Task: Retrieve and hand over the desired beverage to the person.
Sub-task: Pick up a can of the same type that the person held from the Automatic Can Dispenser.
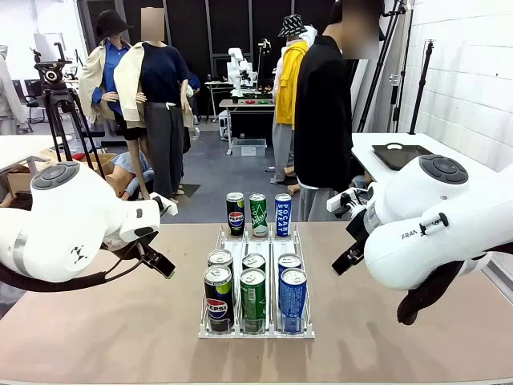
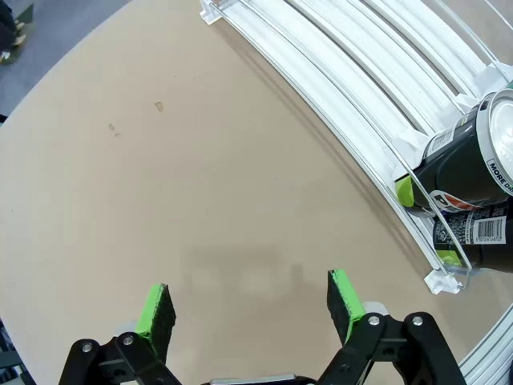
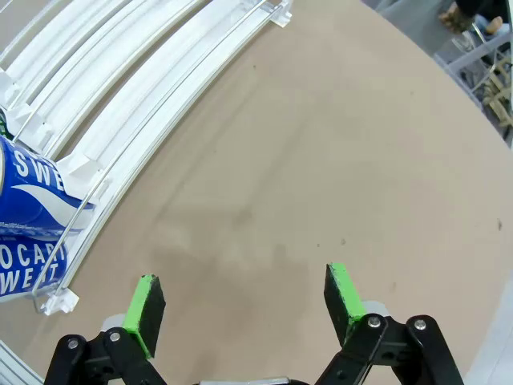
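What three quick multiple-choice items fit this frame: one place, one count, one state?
1. Which lane of the rack holds the blue cans?
A) robot's left
B) middle
C) robot's right

2. How many cans show in the front view?
A) six
B) nine
C) twelve

3. What state is the left hand in?
A) open over bare table
B) shut on a can
C) shut, empty

Answers:
1 C: the blue ones line up on the picture's right, which is the robot's right.
2 B: there are three rows of three.
3 A: the green pads stand well apart with nothing between them but tabletop.
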Available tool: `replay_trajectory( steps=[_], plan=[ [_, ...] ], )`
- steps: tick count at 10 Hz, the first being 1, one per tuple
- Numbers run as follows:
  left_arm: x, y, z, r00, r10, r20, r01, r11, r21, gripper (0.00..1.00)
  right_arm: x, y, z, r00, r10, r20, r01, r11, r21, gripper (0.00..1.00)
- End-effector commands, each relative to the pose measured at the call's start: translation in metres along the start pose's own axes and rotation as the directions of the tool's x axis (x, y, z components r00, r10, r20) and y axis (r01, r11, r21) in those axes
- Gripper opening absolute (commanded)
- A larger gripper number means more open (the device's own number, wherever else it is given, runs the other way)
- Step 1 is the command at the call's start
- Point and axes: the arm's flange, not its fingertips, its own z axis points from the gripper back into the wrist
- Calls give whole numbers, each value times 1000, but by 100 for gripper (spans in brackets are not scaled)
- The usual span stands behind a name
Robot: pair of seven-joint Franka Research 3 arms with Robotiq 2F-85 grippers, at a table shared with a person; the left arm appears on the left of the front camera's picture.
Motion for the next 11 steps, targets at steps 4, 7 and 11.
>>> replay_trajectory(
  steps=[4,7,11],
  plan=[
    [0,0,0,1000,0,0,0,1000,0,100,0,0,0,1000,0,0,0,1000,0,100],
    [0,0,0,1000,0,0,0,1000,0,100,0,0,0,1000,0,0,0,1000,0,100],
    [0,0,0,1000,0,0,0,1000,0,100,0,0,0,1000,0,0,0,1000,0,100]
  ],
)
